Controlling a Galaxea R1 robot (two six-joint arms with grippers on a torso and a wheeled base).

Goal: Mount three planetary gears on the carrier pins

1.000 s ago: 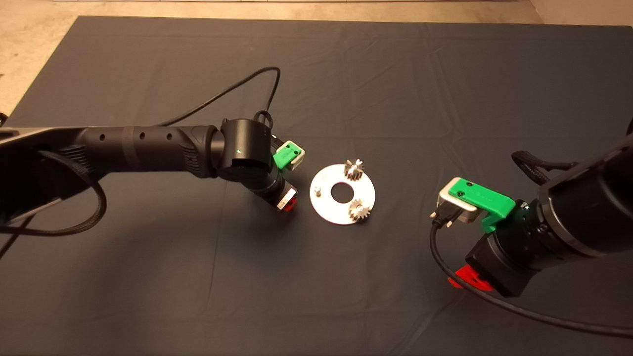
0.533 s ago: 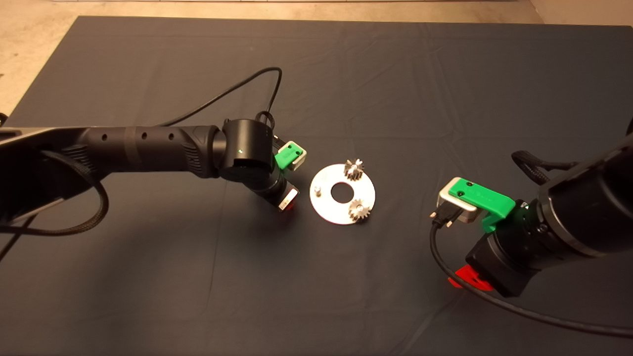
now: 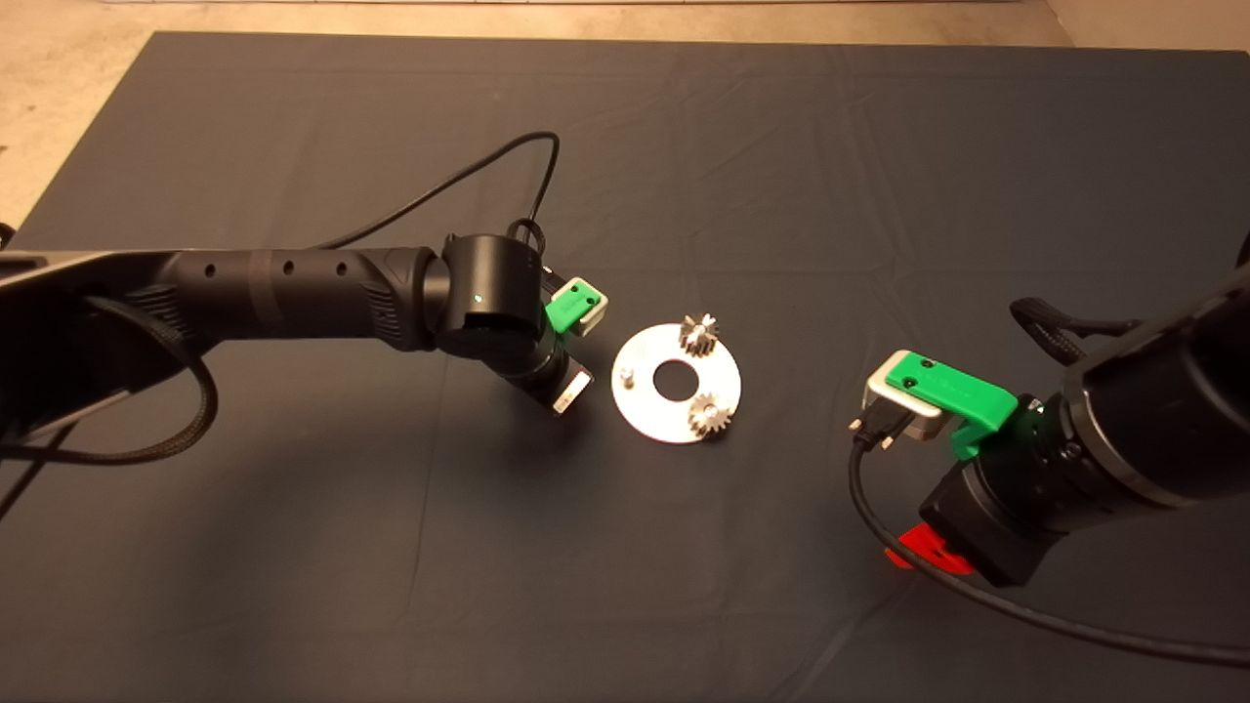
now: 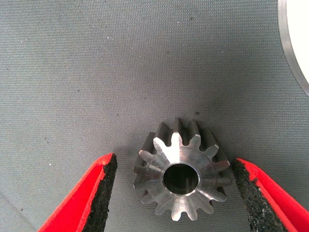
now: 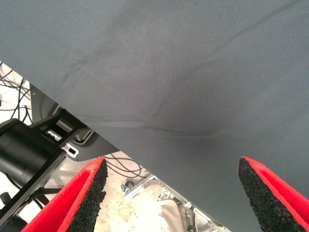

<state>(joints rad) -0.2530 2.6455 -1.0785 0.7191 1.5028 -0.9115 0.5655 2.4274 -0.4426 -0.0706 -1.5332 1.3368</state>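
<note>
The right gripper (image 3: 923, 552), fingers spread, is parked well right of the disc (image 3: 676, 383). A loose gear (image 4: 181, 175) lies between the left gripper's (image 4: 176, 193) spread fingers, just left of the disc. Two gears (image 3: 699, 335) are seated on pins; one pin (image 3: 628, 376) is bare.

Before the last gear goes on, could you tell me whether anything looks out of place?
Nothing stands out. Two gears sit on the disc, one pin is bare, and the third gear lies flat on the mat between the open left hand's fingers.
</note>
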